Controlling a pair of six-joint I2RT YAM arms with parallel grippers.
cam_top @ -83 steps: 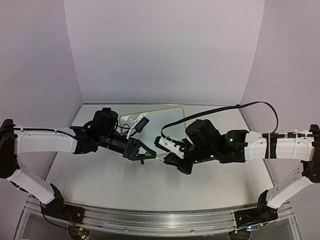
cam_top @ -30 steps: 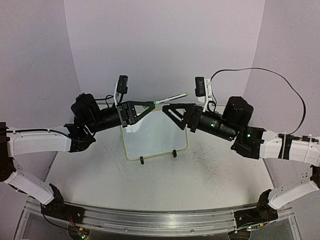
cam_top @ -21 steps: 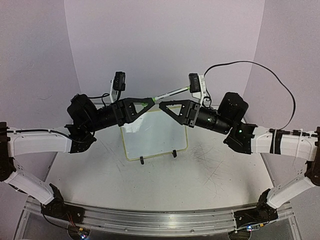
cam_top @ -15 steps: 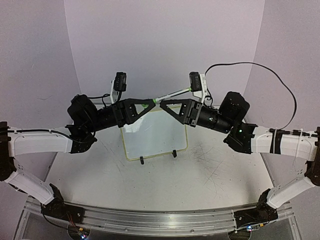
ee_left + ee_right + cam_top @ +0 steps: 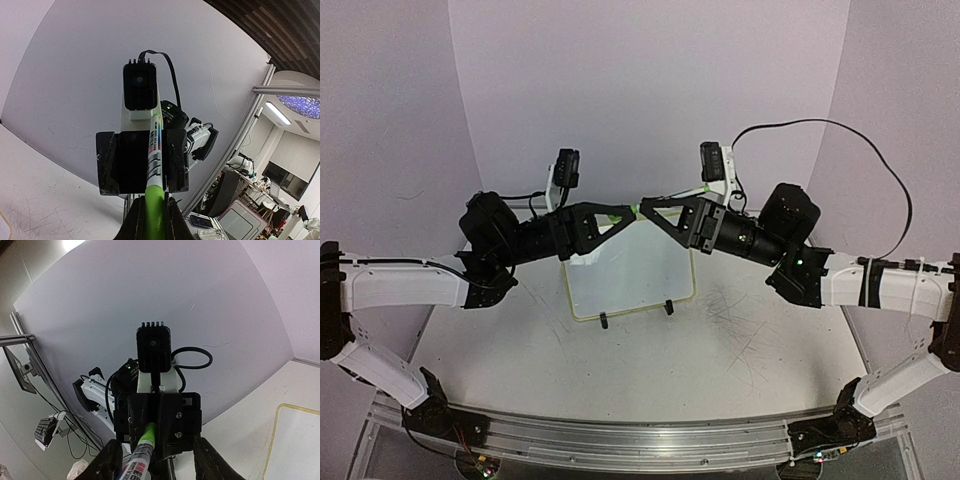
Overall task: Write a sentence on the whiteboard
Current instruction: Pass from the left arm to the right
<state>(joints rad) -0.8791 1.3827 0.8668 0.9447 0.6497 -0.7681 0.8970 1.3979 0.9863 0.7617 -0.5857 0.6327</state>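
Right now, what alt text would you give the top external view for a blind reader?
Above a small yellow-framed whiteboard, the robot's left gripper, shut on the green end of a marker, meets the right gripper, open around its barrel, tip to tip. The whiteboard sits on a scratched white table, with no writing legible.

Scratched white table (image 5: 760, 330), pale backdrop walls (image 5: 650, 90), near-edge aluminium rail (image 5: 620, 445), green-and-white marker (image 5: 155, 160) raised above the table.
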